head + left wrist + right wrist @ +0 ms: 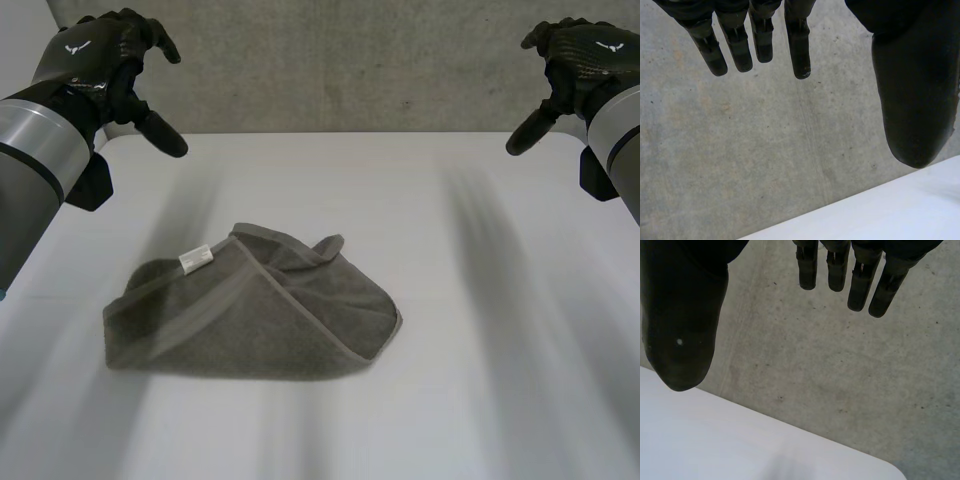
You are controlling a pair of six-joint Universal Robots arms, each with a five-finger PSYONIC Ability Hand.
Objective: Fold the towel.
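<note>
A grey towel [255,310] lies loosely bunched on the white table [480,330], left of the middle, with a white label [195,259] on its upper left part and one corner turned up at its far edge. My left hand [105,60] is raised above the table's far left corner, open and empty. High over the far right corner, my right hand [575,55] is also open and holds nothing. Straight fingers [797,45] and a thumb [917,100] hang before a concrete wall in the left wrist view; the right wrist view likewise shows fingers [860,280] and thumb [682,325].
A grey concrete wall [350,60] stands behind the table's far edge. Bare white tabletop [900,210] extends around the towel on all sides, widest on the right [715,440].
</note>
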